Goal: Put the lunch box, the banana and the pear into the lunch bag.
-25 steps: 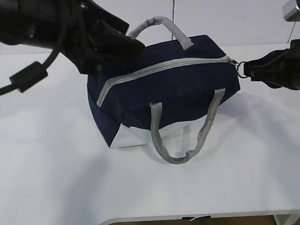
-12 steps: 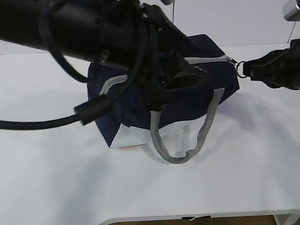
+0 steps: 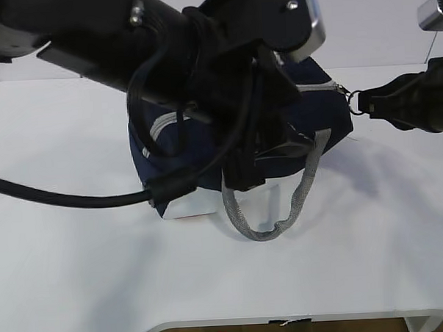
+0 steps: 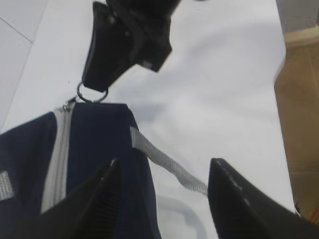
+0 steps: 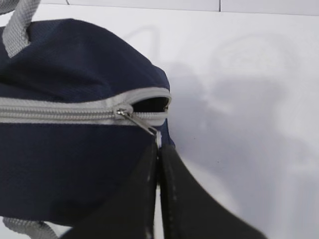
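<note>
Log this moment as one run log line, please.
lunch bag zipped | right tool shut on ring pull | left tool open over bag

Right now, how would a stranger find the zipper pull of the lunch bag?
Find the navy lunch bag on the white table. Follow its grey zipper to the end by the right gripper. The zipper pull is the only metal piece, pinched there.

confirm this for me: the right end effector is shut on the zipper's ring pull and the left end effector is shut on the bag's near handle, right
Not quite. The right end effector is indeed shut on the ring pull of the lunch bag. But the left wrist view shows the left end effector open, its fingers spread above the bag's side, holding nothing; the near handle hangs free.
</note>
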